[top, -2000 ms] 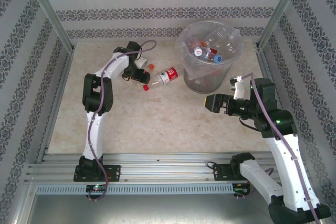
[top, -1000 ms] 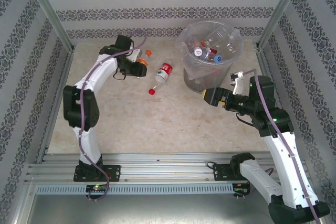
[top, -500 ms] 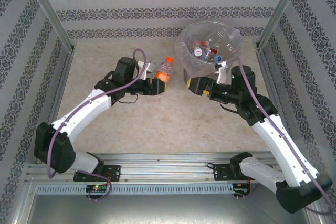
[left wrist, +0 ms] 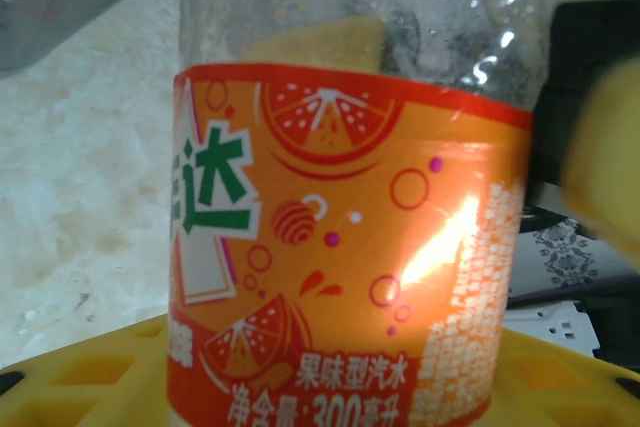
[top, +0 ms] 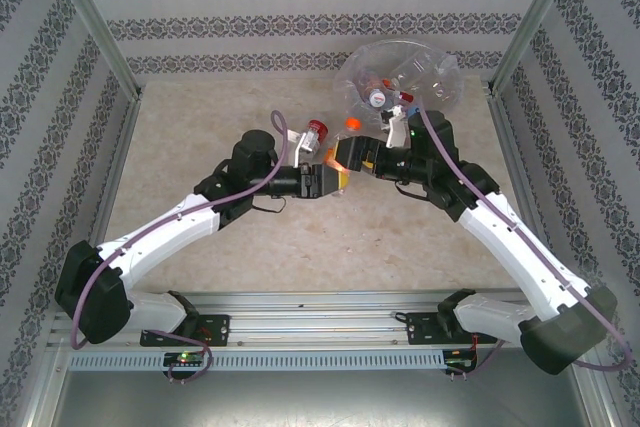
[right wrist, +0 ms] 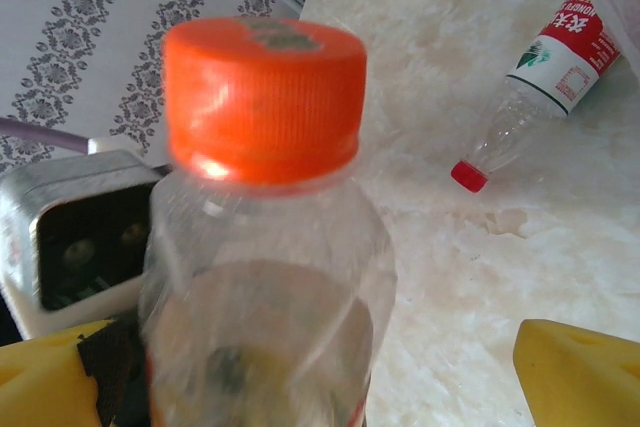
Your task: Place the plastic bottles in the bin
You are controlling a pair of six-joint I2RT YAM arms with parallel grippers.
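White arms [top: 160,232], black joints [top: 95,292], purple cables [top: 286,137], yellow gripper pads [right wrist: 580,372]

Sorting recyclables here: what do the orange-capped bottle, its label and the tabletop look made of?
The orange-capped bottle: thin clear plastic, glossy; the background shows through it. Its label: glossy printed film, likely plastic, given the bright glare streak. The tabletop: pale mottled surface, matte; stone or a stone-pattern laminate, hard to tell.

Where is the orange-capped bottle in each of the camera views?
Top camera: orange-capped bottle just above centre.
Left wrist: bottle centre, orange label facing the camera.
Right wrist: bottle left of centre, cap on top.
Landmark: red-labelled bottle lying flat; left of it from above, upper right at right wrist.
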